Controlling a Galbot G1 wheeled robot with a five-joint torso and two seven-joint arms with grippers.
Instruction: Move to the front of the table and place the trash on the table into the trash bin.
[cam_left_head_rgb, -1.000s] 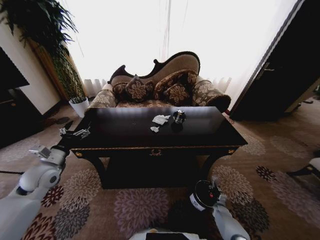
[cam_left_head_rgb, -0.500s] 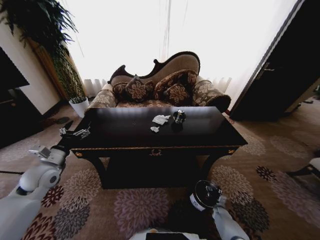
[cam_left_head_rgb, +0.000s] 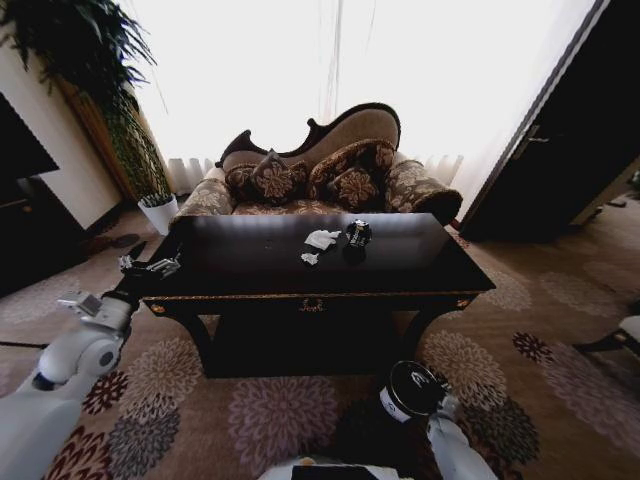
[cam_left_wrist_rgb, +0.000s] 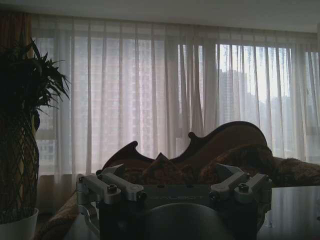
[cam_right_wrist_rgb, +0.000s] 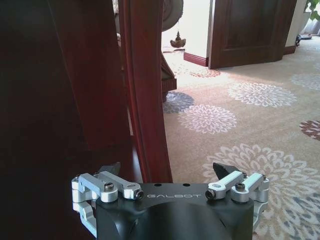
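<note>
Changed: right arm's black wrist end slightly shifted low by the carpet; table, trash unmoved. Table (cam_left_head_rgb: 420, 262): dark, glossy, directly ahead. Trash: white paper wads (cam_left_head_rgb: 321, 239) and dark shiny lump (cam_left_head_rgb: 357, 233), mid-top, toward the sofa side. Paper likely light, crushable; pinch at a fold. Lump probably slippery, contents unclear. Left gripper (cam_left_head_rgb: 150, 266): beside table's left corner, fingers spread, empty. Right gripper (cam_right_wrist_rgb: 170, 176): near a table leg, fingers spread wide, empty.
</note>
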